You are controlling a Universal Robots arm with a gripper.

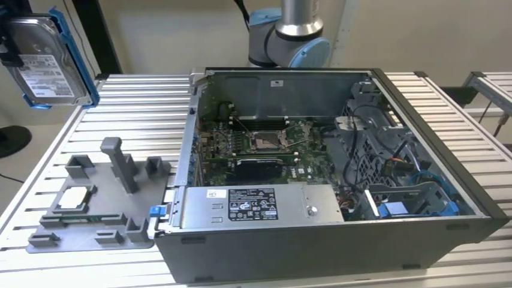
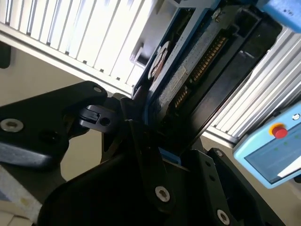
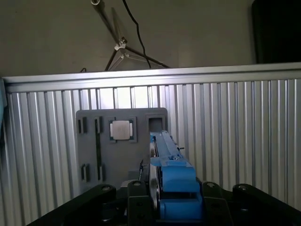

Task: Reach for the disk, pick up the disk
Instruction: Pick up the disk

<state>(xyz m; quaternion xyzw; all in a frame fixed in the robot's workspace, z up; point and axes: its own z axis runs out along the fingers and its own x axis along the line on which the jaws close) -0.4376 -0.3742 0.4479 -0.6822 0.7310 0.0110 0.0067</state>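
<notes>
The disk [image 1: 50,60] hung upright in the air at the exterior view's far left, clear of the slatted table [image 1: 128,108]. In the first wrist view we saw the gripper [image 3: 174,195] jaws pinching its flat faces. Below it was a grey fixture [image 1: 80,223] with a square chip [image 1: 76,197]. Further right stood the open computer case [image 1: 320,240].
</notes>
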